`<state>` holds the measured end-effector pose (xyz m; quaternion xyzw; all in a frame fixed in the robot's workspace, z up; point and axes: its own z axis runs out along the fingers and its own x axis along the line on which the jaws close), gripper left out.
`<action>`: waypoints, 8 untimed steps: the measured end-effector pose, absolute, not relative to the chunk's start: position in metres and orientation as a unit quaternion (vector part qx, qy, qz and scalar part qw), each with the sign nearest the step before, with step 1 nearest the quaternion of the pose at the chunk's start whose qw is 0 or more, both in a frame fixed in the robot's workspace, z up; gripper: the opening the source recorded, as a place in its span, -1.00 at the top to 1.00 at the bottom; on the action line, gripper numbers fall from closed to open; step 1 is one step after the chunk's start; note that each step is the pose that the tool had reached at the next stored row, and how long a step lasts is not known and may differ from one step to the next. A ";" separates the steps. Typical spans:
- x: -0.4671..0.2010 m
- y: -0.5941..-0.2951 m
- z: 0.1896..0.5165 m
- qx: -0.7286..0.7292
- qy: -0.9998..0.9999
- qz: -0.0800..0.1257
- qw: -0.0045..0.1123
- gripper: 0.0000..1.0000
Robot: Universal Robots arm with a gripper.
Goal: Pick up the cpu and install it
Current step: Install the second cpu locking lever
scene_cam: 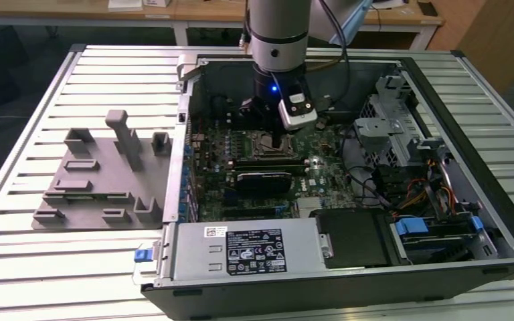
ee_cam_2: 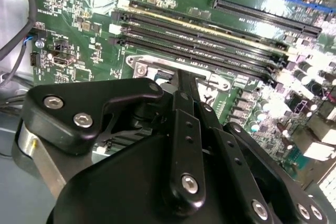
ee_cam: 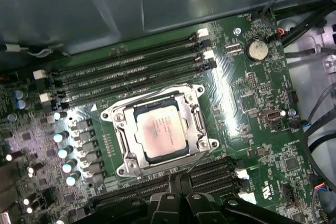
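The cpu (ee_cam: 160, 129), a small square chip with a silver-grey top, lies flat inside the metal socket frame (ee_cam: 118, 115) on the green motherboard (ee_cam: 247, 108). My gripper (ee_cam: 176, 181) hangs just beside the socket, near the memory slots; its fingers are shut together with nothing between them. In the second wrist view the gripper (ee_cam_2: 181, 77) points down at the socket frame (ee_cam_2: 140, 68) and covers most of it. In the exterior view the arm (scene_cam: 278, 47) reaches down into the open computer case, over the socket (scene_cam: 264, 144).
Memory slots (ee_cam: 131, 69) run along both sides of the socket. A grey fixture block (scene_cam: 105, 174) with posts sits on the slatted table at the exterior view's left. The power supply (scene_cam: 239, 251), drive cage (scene_cam: 391, 127) and loose cables (scene_cam: 417, 194) crowd the case.
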<state>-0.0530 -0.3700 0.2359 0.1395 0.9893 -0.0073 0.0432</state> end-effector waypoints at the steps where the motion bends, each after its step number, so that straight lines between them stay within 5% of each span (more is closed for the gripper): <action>1: -0.053 -0.371 0.236 0.137 0.990 -0.007 0.043 0.79; 8: -0.057 -0.372 0.234 0.128 0.991 -0.007 0.043 0.79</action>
